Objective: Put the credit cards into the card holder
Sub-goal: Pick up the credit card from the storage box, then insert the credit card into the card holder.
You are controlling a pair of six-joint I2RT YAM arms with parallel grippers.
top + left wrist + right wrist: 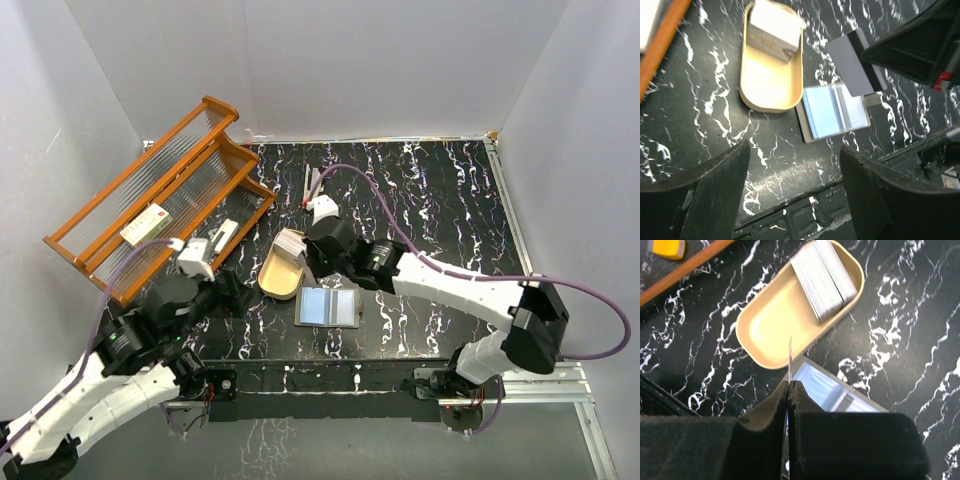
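A thin, stiff, likely slippery card (850, 64) is pinched at its edge by the clenched right gripper (790, 383); the left gripper (795, 151) is spread, empty.

My left arm (95, 400) and right arm (450, 288): white shells, black joint housings. Purple cable (350, 167) on each. White camera block (195, 257) at the wrists. I see chunky matte black fingers (715, 200) and black bases (215, 383) with thin red wires.
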